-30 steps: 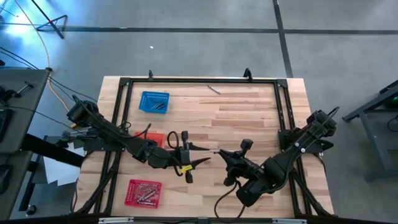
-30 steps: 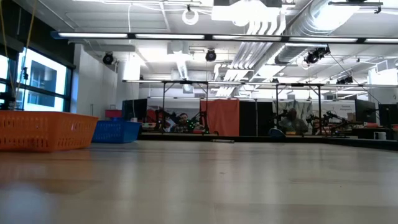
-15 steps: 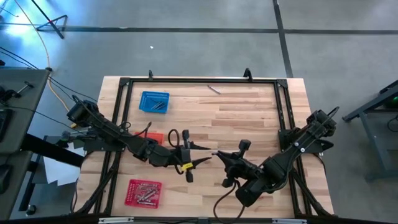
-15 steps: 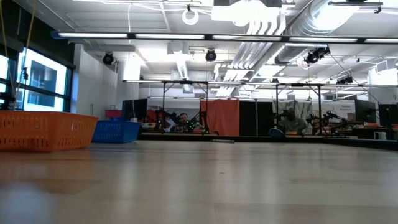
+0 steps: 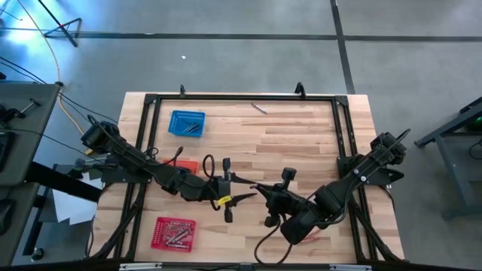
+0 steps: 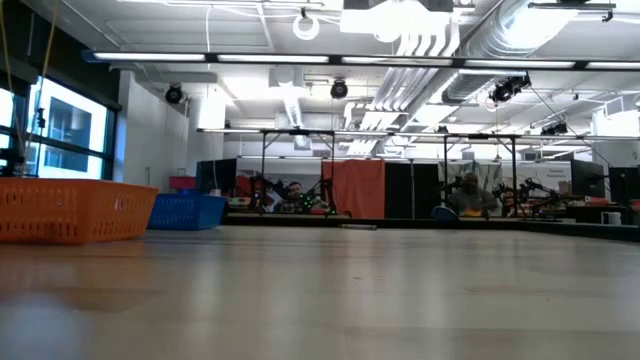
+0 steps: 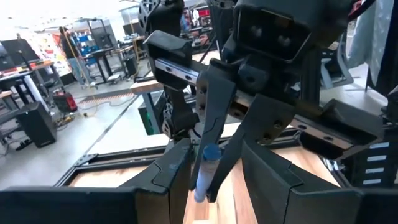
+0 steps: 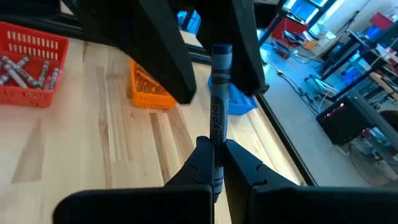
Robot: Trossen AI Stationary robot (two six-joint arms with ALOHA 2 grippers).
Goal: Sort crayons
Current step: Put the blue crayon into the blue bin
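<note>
A blue crayon (image 8: 217, 99) with a paper wrapper hangs above the middle of the table, my right gripper (image 8: 214, 163) shut on it. My left gripper (image 7: 214, 190) faces it from the table's left and is open. Its two fingers (image 8: 168, 56) stand on either side of the crayon's free end (image 7: 205, 163); I cannot tell whether one touches it. In the high view the two grippers (image 5: 247, 188) (image 5: 260, 187) meet tip to tip. Several crayons lie in the red basket (image 5: 174, 232). My right gripper pinches the crayon's rear end (image 8: 215, 140) between its two fingers. The fingers come from the table's right, slanting a little downward. The crayon lies along them and sticks out ahead of the fingertips, clear of the table.
A blue basket (image 5: 187, 123) stands at the far left, and an orange basket (image 5: 190, 165) is partly hidden under my left arm. One loose crayon (image 5: 259, 108) lies near the far edge. A black frame (image 5: 241, 98) rims the table. The low view shows the orange basket, the blue basket and the loose crayon.
My right gripper has edged toward the table's left, closer to my left gripper, and has tipped slightly, carrying the crayon between the left fingers. My left gripper has stayed where it was, open.
</note>
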